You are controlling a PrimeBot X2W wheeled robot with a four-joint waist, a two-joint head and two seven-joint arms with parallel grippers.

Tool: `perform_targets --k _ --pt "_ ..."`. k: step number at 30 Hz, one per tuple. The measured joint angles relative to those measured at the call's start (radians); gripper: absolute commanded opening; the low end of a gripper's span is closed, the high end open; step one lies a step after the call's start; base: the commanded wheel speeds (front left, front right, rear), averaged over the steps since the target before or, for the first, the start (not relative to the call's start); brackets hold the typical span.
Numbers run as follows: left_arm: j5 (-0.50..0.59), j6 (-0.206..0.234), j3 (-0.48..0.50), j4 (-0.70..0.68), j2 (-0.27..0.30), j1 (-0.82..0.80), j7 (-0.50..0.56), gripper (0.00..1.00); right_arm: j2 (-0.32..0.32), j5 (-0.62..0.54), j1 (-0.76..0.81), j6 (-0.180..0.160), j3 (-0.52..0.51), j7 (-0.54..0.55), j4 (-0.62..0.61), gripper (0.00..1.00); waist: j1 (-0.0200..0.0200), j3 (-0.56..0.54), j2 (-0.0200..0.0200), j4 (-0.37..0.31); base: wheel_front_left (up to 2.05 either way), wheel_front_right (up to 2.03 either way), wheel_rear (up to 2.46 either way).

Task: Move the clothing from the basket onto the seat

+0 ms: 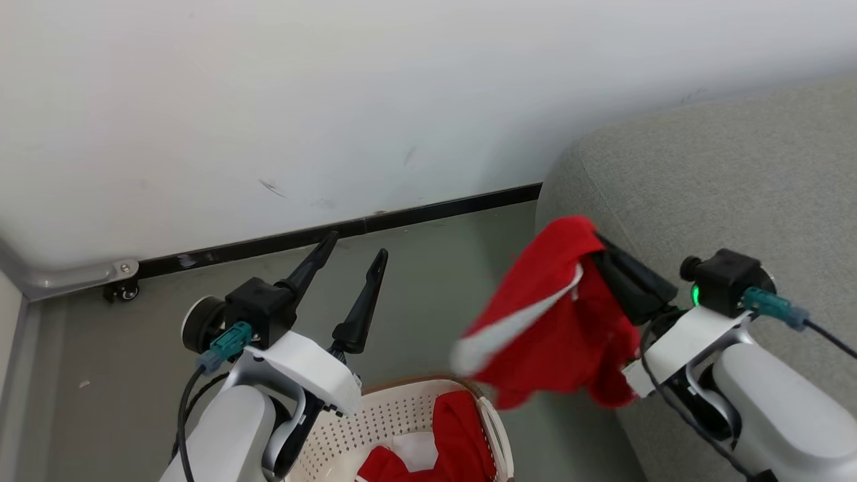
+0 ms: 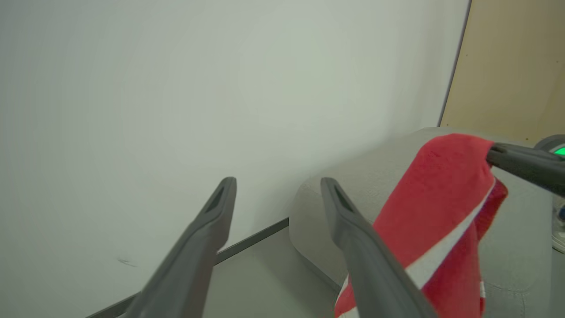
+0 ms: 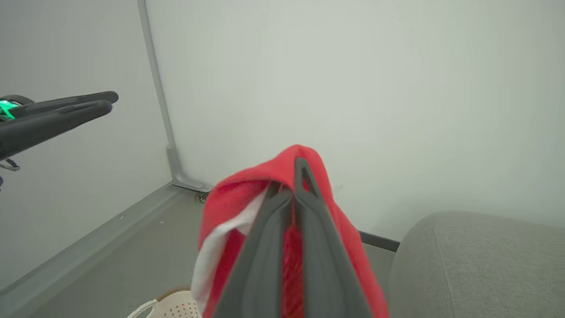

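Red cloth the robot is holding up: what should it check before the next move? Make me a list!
1. The right end effector is shut on the soft red garment with white band: ok.
2. Garment lifted out of the cream-white holed plastic basket: ok.
3. Garment above the light grey fabric sofa: not ok, it hangs beside the sofa's edge.
4. The left end effector is open, holding nothing: ok.
5. Basket emptied: not ok, red clothing lies inside.
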Motion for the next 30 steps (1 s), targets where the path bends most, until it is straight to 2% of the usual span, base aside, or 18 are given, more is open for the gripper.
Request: perform_targets --k 9,30 --pt "-0.025 -0.03 -0.024 -0.013 -0.001 0.048 -0.01 1.0 -0.03 0.0 0.011 0.0 -0.119 -0.001 0.0 0.0 0.0 0.001 0.0 -0.012 0.0 0.0 0.0" --pt "-0.026 -0.045 -0.121 -0.063 -0.016 0.1 -0.026 1.0 -0.05 -0.039 0.139 0.0 -0.319 -0.001 -0.04 0.0 0.0 -0.002 0.0 -0.088 0.0 0.0 0.0"
